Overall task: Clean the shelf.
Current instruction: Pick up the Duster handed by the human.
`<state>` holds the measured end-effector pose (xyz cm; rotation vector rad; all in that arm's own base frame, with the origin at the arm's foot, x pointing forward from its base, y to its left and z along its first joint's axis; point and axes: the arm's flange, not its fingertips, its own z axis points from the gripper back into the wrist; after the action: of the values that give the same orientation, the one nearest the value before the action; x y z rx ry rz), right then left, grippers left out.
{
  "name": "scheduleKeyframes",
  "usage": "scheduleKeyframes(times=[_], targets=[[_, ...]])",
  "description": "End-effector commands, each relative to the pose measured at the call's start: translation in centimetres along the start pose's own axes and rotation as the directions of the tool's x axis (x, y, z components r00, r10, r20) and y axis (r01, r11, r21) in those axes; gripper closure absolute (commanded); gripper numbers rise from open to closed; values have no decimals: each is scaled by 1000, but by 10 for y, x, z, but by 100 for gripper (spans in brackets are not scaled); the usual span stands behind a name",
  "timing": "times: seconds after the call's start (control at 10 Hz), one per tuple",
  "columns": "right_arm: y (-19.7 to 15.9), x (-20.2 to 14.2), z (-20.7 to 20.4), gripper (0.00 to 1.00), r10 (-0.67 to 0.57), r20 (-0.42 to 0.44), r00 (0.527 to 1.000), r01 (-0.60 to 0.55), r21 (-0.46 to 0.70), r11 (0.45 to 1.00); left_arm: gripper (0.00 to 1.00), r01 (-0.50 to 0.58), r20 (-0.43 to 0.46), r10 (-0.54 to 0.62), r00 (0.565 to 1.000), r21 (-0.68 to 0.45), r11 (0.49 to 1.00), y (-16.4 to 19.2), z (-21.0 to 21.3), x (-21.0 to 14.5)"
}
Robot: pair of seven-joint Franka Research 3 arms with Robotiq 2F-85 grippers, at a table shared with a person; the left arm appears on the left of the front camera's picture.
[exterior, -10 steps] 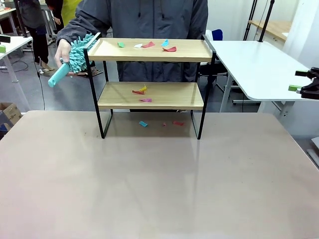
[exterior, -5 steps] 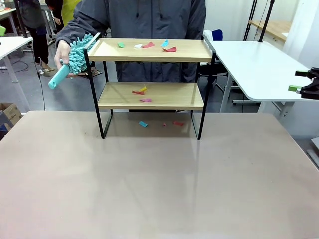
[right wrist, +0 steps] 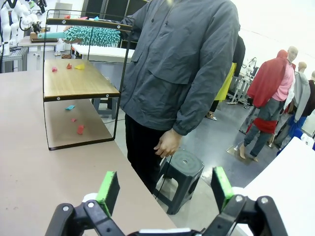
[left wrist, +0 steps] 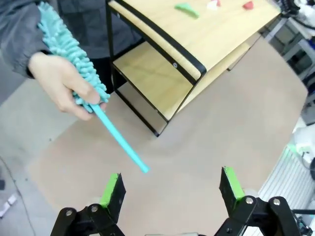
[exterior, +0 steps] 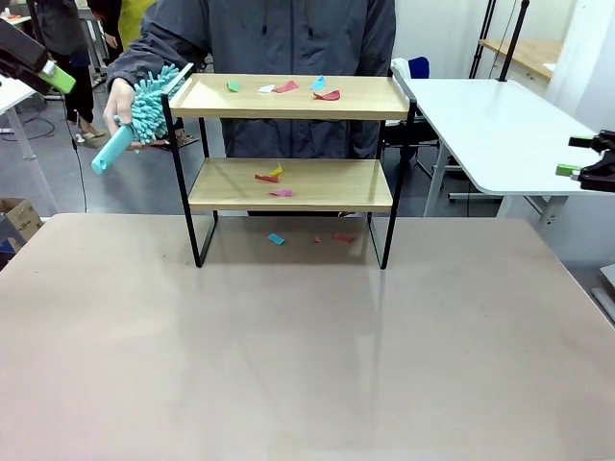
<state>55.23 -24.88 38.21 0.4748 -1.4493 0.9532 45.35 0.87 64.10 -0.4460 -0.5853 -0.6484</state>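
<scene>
The shelf (exterior: pixel 288 96) stands at the far side of the table, with small coloured paper scraps (exterior: pixel 286 86) on its top board, more on the lower board (exterior: pixel 272 176) and on the table beneath. A person's hand (exterior: pixel 117 99) holds a teal fluffy duster (exterior: pixel 149 101) against the shelf's left rail. My left gripper (exterior: pixel 48 69) hovers open at the top left, looking down at the duster (left wrist: pixel 69 54), its handle (left wrist: pixel 120 145) and the shelf (left wrist: pixel 197 44). In its own view the left gripper (left wrist: pixel 171 189) holds nothing. My right gripper (exterior: pixel 574 157) stays open at the right edge, away from the shelf (right wrist: pixel 81 83).
The person (exterior: pixel 279 38) stands right behind the shelf. A white side table (exterior: pixel 490 125) lies to the right. A dark stool (right wrist: pixel 183 166) sits by the person's legs. The beige table (exterior: pixel 307 355) stretches wide in front of the shelf.
My left gripper has come into the front view at the top left. The duster's handle has dipped slightly; the right arm has not moved.
</scene>
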Motion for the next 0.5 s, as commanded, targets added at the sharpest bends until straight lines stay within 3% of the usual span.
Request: scheduleKeyframes(times=[0.0,0.4], targets=[[-1,7,-1,0,-15,-9,1000,15,0,1000,0,43,18,-43,999,8,999,5,24,-7],[-1,7,-1,0,-15,-9,1000,15,0,1000,0,17,36,-17,999,7,1000,7,23,-5]])
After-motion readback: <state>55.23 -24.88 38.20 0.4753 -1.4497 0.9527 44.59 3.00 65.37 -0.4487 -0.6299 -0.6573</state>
